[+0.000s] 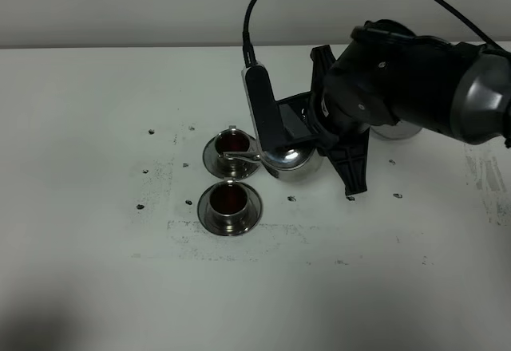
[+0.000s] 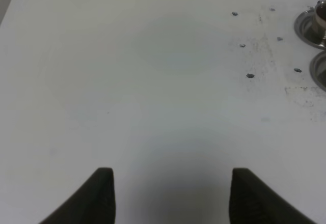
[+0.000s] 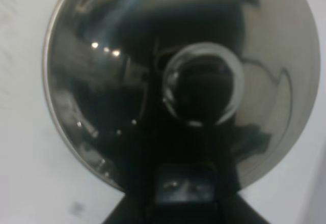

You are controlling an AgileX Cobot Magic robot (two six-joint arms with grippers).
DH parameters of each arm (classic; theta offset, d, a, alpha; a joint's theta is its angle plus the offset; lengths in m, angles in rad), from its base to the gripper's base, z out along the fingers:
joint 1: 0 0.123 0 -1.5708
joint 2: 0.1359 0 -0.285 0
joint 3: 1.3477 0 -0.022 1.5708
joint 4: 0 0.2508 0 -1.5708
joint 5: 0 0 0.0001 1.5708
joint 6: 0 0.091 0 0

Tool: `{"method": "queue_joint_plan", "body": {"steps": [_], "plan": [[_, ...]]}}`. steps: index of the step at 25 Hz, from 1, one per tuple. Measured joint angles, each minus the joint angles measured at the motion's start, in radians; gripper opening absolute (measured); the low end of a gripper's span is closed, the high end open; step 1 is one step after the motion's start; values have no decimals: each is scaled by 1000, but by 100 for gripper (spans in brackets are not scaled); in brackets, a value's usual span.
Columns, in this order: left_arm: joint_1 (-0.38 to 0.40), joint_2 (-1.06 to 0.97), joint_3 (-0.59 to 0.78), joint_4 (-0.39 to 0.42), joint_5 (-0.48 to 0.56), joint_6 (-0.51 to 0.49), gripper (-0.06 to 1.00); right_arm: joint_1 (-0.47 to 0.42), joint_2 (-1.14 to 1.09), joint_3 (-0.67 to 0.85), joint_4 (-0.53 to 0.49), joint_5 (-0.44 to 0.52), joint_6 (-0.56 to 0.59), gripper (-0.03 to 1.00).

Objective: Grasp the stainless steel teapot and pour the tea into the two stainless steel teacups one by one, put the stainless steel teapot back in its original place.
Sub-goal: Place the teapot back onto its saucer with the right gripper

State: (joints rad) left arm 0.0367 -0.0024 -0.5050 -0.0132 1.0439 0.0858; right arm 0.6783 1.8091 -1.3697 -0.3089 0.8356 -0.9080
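We see the right gripper [image 1: 299,132] pinching the teapot [image 1: 289,159] by its handle, the pot just right of the far cup [image 1: 235,143], spout reaching over that cup's rim. Both cups hold dark tea; the near cup [image 1: 229,202] sits in front. The left gripper [image 2: 170,196] is spread over bare table [image 2: 127,81].

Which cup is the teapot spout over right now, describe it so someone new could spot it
On the white table, find the black right arm holding the shiny teapot. Just left of the pot stand two steel teacups on saucers, one behind the other. It is the far cup, the one the thin spout reaches across; the near cup stands clear.
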Motion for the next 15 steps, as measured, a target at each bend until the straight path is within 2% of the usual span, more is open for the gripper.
{"method": "queue_joint_plan", "body": {"steps": [3,5,12,15], "plan": [[0,0,0,0,0,0,49,-23,-27,40,169,-6,29,20],[0,0,0,0,0,0,49,-29,-43,95,221,-25,71,20],[0,0,0,0,0,0,49,-51,-54,184,251,-82,331,20],[0,0,0,0,0,0,49,-52,-54,208,261,-99,396,20]]}}
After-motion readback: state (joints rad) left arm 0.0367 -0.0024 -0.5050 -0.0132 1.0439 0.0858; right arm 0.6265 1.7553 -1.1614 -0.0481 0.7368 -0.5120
